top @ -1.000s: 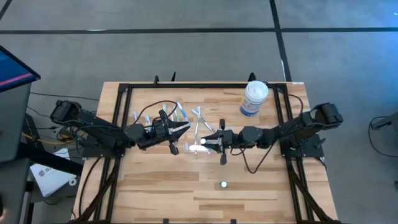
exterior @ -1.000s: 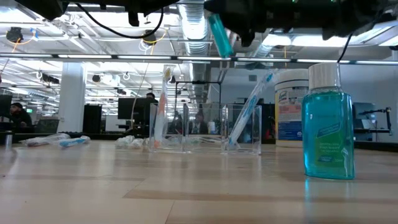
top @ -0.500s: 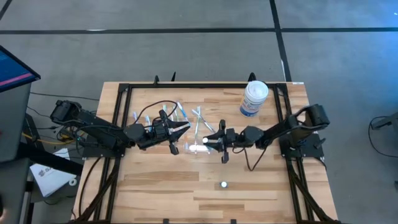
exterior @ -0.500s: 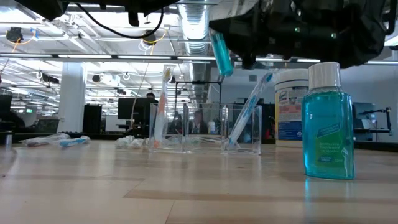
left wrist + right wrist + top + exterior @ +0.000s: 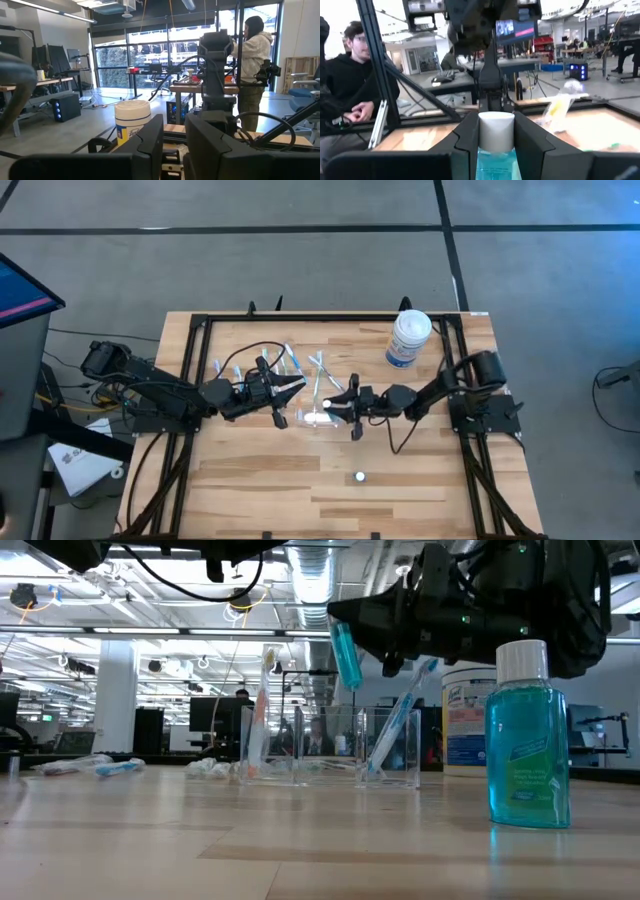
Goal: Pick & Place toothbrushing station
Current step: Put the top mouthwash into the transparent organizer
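**A:** Where is the tube (image 5: 346, 654) now?

**B:** The right gripper (image 5: 333, 408) has it. Its fingers (image 5: 465, 137) pinch the tube on both sides, just under the white cap. The blue body hangs down, free in the air, well above the bench (image 5: 400, 470).

**A:** And which way lies the clear holder (image 5: 330, 755)?

**B:** Below the tube. In the low view you see the tube over the middle part of the holder, between the two toothbrushes (image 5: 400, 720) that stand in it. From above, the holder lies just beside the right fingers, toward the left arm.

**A:** How does the long axis stand?

**B:** Nearly upright, the lower end leaning a little to one side. I think you must bring it straight before you lower it, or the end can catch the holder's wall.

**A:** Which arm is nearer?

**B:** Both are close, but the right one carries the tube. The left gripper (image 5: 295, 388) waits on the other side of the holder, near the loose toothbrushes (image 5: 285, 365).
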`<action>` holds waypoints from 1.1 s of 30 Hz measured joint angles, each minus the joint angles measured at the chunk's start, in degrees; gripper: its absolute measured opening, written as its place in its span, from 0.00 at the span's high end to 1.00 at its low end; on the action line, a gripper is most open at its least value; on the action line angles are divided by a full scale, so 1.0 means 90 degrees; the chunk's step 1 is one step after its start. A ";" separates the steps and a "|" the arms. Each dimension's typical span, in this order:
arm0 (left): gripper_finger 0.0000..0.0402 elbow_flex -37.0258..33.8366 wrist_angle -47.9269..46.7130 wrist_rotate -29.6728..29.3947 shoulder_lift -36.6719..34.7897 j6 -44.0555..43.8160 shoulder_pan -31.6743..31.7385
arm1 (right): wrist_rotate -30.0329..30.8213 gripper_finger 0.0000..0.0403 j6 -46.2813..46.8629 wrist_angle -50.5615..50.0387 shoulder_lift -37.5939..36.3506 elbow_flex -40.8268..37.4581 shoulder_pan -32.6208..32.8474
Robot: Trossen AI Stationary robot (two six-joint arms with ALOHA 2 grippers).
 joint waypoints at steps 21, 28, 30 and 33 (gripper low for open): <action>0.81 0.0000 0.0000 0.0000 0.0000 0.0000 0.0001 | 0.0022 0.80 -0.0022 -0.0007 0.0162 -0.0001 -0.0112; 0.81 0.0000 0.0000 -0.0005 0.0000 0.0000 -0.0001 | 0.0024 0.80 -0.0002 0.0260 0.0600 0.0117 -0.0112; 0.81 0.0000 0.0002 -0.0002 0.0000 0.0000 0.0001 | 0.0022 0.80 -0.0006 0.0387 0.0700 0.0099 -0.0112; 0.81 0.0000 0.0000 -0.0002 0.0000 0.0000 0.0001 | 0.0002 0.80 0.0007 0.0436 0.0653 0.0105 -0.0173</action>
